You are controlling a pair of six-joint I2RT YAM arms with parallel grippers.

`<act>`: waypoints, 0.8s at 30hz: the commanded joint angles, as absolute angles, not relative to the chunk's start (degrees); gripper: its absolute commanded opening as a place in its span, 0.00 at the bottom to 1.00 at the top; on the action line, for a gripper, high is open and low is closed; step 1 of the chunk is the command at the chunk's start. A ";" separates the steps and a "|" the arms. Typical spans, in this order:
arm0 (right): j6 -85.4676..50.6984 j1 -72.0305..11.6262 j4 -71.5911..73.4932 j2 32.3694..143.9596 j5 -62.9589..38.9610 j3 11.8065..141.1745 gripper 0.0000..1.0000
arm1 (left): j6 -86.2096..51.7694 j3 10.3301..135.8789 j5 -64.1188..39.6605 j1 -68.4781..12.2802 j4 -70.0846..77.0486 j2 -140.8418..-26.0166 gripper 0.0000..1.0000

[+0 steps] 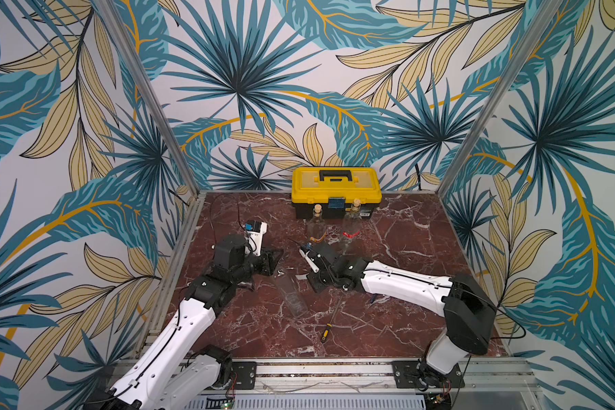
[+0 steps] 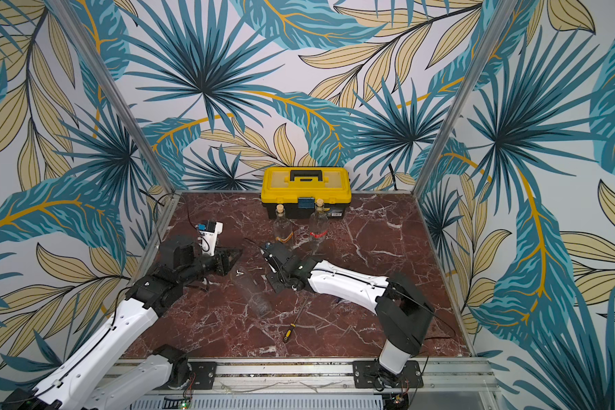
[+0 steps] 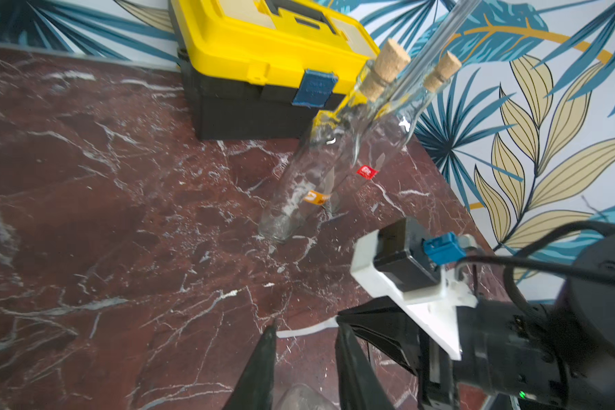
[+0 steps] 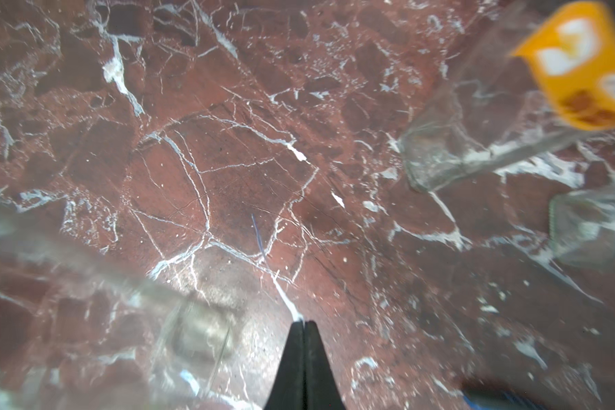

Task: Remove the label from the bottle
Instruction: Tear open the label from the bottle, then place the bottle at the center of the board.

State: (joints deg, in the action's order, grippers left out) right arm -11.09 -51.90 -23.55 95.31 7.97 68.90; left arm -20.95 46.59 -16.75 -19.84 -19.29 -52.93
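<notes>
Left pincer (image 3: pixel 306 324) looks clamped on the neck end of the clear bottle (image 1: pixel 293 296), probably to steady it; the bottle lies flat between both pincers; right pincer (image 4: pixel 303 323), blades pressed together alongside, seemingly pinches a pale label strip (image 3: pixel 292 333) for peeling.

White arm shells (image 1: pixel 402 284), black joints (image 1: pixel 467 312), black cables (image 3: pixel 512 265), blue connectors (image 3: pixel 444 248)

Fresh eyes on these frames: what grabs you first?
The loud blue-and-gold leaf wallpaper on every wall hits first, then the yellow toolbox at the back of the red marble table. In front of it stand the orange-label bottle and the red-label bottle, both clear and corked. A third bottle lies flat mid-table.
</notes>
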 commanded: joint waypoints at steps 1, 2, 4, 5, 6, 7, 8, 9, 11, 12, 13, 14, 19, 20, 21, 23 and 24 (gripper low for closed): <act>-12.72 -51.10 -29.07 92.99 8.80 68.77 0.00 | -20.41 51.33 -12.50 -20.01 -17.77 -52.88 0.00; -13.10 -50.70 -29.84 92.54 8.94 68.67 0.00 | -20.30 51.88 -11.59 -20.01 -18.00 -53.21 0.00; -13.80 -50.04 -30.97 91.62 9.05 68.47 0.00 | -19.81 52.74 -9.84 -19.99 -17.90 -53.84 0.00; -13.96 -49.61 -31.36 91.05 9.16 68.16 0.00 | -19.47 53.18 -8.95 -19.99 -17.92 -54.19 0.00; -14.27 -49.17 -31.70 90.43 9.07 67.90 0.00 | -19.01 53.62 -7.99 -20.03 -17.96 -54.63 0.00; -14.51 -48.69 -32.01 89.93 8.85 67.77 0.00 | -18.75 53.93 -7.13 -20.03 -17.94 -55.03 0.00; -14.71 -48.20 -32.54 89.58 8.72 67.81 0.00 | -18.35 54.31 -6.24 -19.99 -17.87 -55.55 0.00; -14.86 -47.72 -33.11 89.27 8.49 67.85 0.00 | -17.96 54.68 -5.59 -20.02 -17.88 -56.12 0.00; -15.27 -46.82 -34.00 88.65 8.39 67.76 0.00 | -16.94 55.62 -3.53 -19.85 -18.10 -57.45 0.00; -15.47 -46.46 -34.27 88.37 8.10 67.66 0.00 | -16.50 56.16 -2.70 -19.83 -18.25 -58.05 0.00; -15.65 -46.42 -34.53 87.93 7.57 67.51 0.00 | -16.14 56.67 -1.61 -19.69 -18.45 -58.67 0.00; -15.81 -44.59 -34.71 87.52 7.15 67.35 0.00 | -15.84 57.07 -0.74 -19.53 -18.45 -59.24 0.00; -15.98 -42.77 -35.52 86.51 5.59 67.32 0.00 | -15.38 58.66 2.75 -18.22 -18.41 -62.23 0.00; -16.04 -42.58 -35.39 86.20 5.33 67.09 0.00 | -15.45 59.08 2.90 -17.91 -18.37 -62.90 0.00; -16.18 -42.38 -35.18 85.93 5.20 66.86 0.00 | -15.55 59.38 2.87 -17.63 -18.35 -63.52 0.00; -16.76 -41.79 -34.48 85.48 4.77 66.22 0.00 | -15.43 60.22 2.94 -16.81 -18.30 -65.20 0.00; -16.83 -41.60 -34.25 85.36 4.66 66.04 0.00 | -15.30 60.55 2.90 -16.57 -18.43 -65.87 0.00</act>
State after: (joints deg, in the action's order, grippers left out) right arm -15.55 -42.11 -33.36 86.72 5.89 67.64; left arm -15.86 57.69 1.54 -17.54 -20.53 -65.12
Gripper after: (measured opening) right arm 0.044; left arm 0.284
